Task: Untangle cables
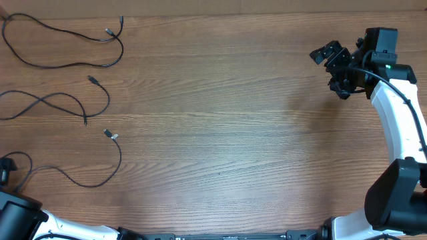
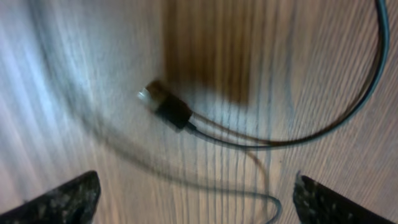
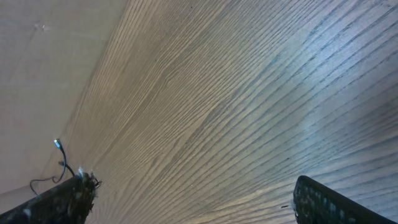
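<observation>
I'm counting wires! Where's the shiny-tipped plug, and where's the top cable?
silver-tipped plug (image 2: 168,109): left wrist view, on its black body.
top cable (image 1: 121,21): overhead view, on its upper right end.

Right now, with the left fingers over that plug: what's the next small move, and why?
Probably close the left fingers on the plug again. They stand open, with the plug lying free on the table between them, nothing gripped. From overhead the three cables seem to lie apart, none crossing another.

Three black cables (image 1: 108,31) (image 1: 92,79) (image 1: 109,135), two claws (image 2: 199,202) (image 3: 193,199), one wooden table (image 1: 233,133)
</observation>
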